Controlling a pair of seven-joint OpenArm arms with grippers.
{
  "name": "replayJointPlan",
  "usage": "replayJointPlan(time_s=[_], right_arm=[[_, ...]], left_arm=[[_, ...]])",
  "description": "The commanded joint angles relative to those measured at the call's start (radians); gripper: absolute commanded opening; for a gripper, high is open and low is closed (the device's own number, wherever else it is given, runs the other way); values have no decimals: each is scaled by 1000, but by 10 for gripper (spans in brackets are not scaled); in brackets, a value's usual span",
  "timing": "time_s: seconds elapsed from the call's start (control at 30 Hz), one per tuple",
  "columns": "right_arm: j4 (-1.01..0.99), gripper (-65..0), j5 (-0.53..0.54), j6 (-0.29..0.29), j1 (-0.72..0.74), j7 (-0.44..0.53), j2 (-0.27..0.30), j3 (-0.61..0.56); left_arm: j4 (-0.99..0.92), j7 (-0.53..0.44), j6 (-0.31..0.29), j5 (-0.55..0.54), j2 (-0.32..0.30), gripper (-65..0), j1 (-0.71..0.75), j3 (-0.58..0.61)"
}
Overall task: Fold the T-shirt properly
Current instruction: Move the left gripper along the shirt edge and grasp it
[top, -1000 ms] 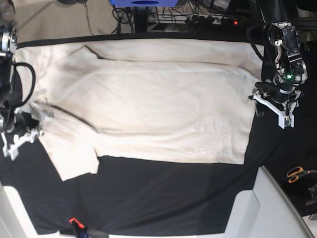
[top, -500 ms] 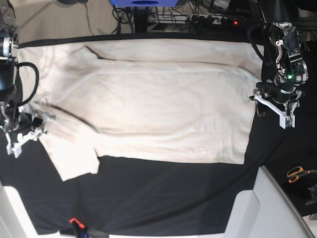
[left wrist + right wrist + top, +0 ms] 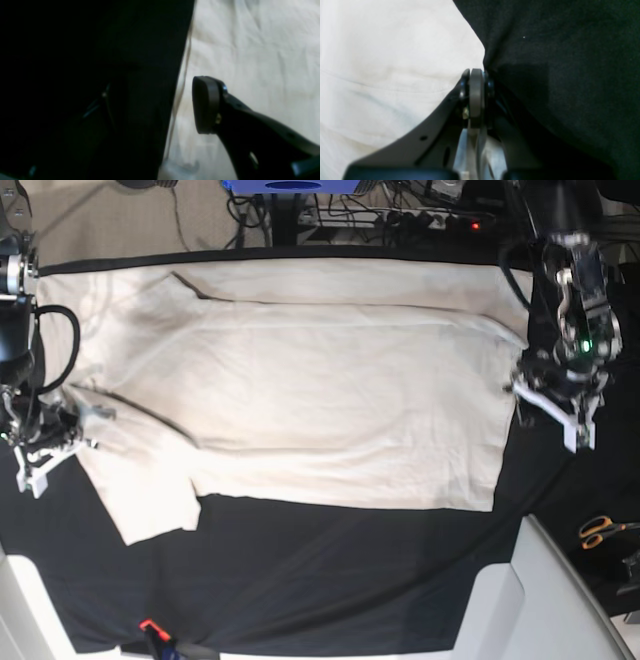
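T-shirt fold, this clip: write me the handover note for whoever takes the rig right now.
Left gripper: open, at the T-shirt's edge on the base view's right; one pad hovers over cloth, nothing between the fingers.
Right gripper: shut at the shirt's edge on the base view's left; whether it pinches cloth cannot be told.
T-shirt: spread mostly flat across the black table cloth, a sleeve sticking out toward the near left.
Done: shirt laid out; no finished fold shows.
Left: grasp both ends, make the folds.
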Motion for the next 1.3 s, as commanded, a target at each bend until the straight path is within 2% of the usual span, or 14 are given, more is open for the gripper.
replayJointPlan(time_s=[0.0,0.17,0.27,0.4,0.47,0.7,0.93,1.0,1.13,1.27], right_arm=[[11,-645,5,0,21,-4,15,2],[16,-647,4,0,19,-4,14,2],[17,-647,4,0,19,-6,14,2],[17,-648,4,0,19,-6,15,0],[19,-648,4,0,19,-6,15,0],[19,-648,4,0,18,-6,17,0],[19,-648,4,19,18,-6,17,7],[19,-648,4,19,18,-6,17,8],[19,-648,4,19,15,-6,18,8],[19,-648,4,19,15,-6,25,10]], left_arm=[[-24,-19,2,-2,-39,-257,-44,-1],[-315,-21,2,-11,-108,-245,-277,101],[-496,-24,-3,-11,-119,-227,-428,184],[-682,-30,-66,-11,-112,-49,-575,222],[-777,-76,-73,-2,-102,0,-635,222],[-1092,-317,-73,-1,-86,0,-764,224],[-1138,-335,-73,-13,-39,0,-753,345],[-1138,-335,-73,-13,-37,-39,-731,345],[-1136,-335,-73,-13,-30,-235,-693,343],[-1130,-335,-73,-14,-40,-362,-665,323]])
